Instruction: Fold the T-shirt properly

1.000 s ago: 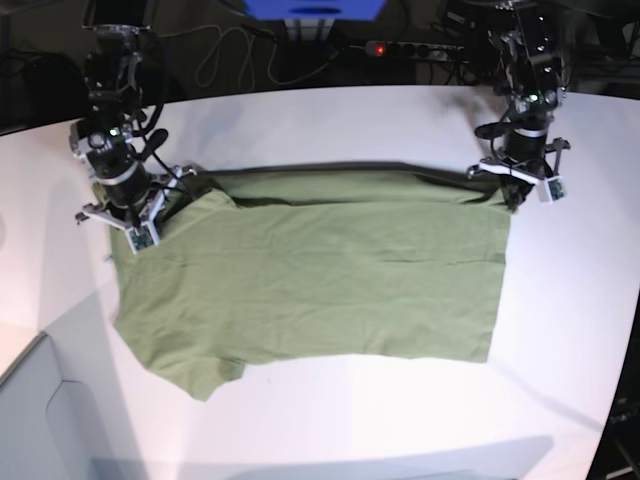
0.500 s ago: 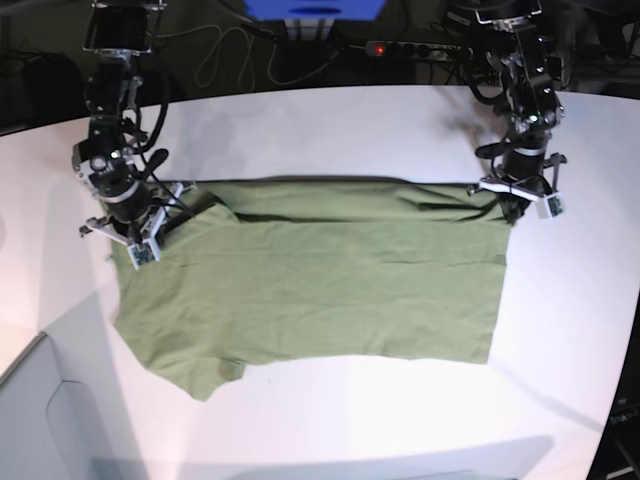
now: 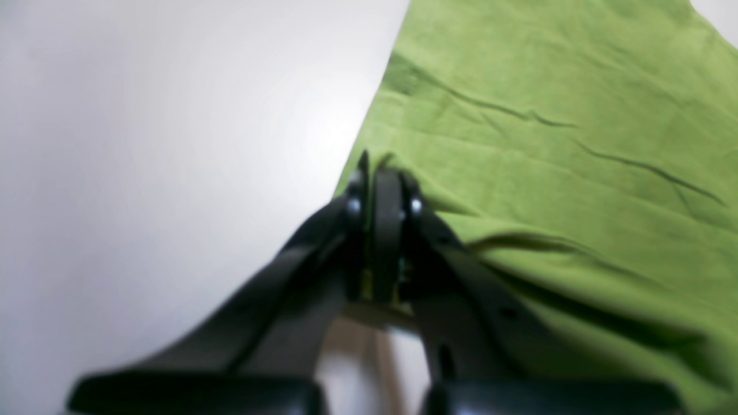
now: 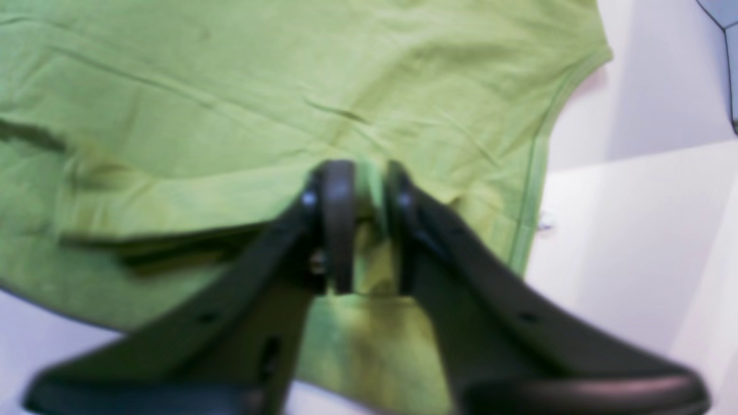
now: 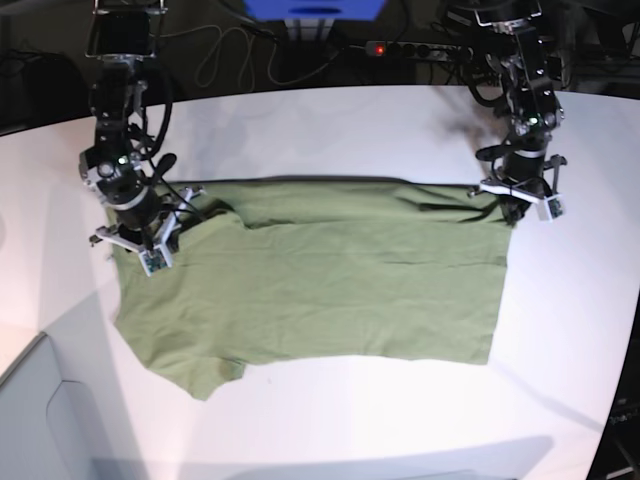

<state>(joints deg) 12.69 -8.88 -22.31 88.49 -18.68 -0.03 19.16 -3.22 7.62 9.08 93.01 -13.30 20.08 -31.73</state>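
The olive-green T-shirt (image 5: 320, 280) lies spread flat across the white table (image 5: 330, 130), with a sleeve at the front left. My left gripper (image 5: 512, 207) is at the shirt's far right corner. In the left wrist view, this gripper (image 3: 380, 173) is shut on the edge of the T-shirt (image 3: 548, 144). My right gripper (image 5: 152, 250) is at the far left corner by the sleeve. In the right wrist view, this gripper (image 4: 363, 193) is starting to open around a fold of the T-shirt (image 4: 230, 86). The neckline and the tag are hidden.
A power strip (image 5: 415, 48), loose cables (image 5: 230, 50) and a blue object (image 5: 315, 10) lie beyond the table's far edge. A grey panel (image 5: 40, 420) sits at the front left corner. Bare table surrounds the shirt.
Both grippers have moved a little toward the front with the cloth in them. The right gripper has also shifted inward. The shirt's far edge has come slightly forward.
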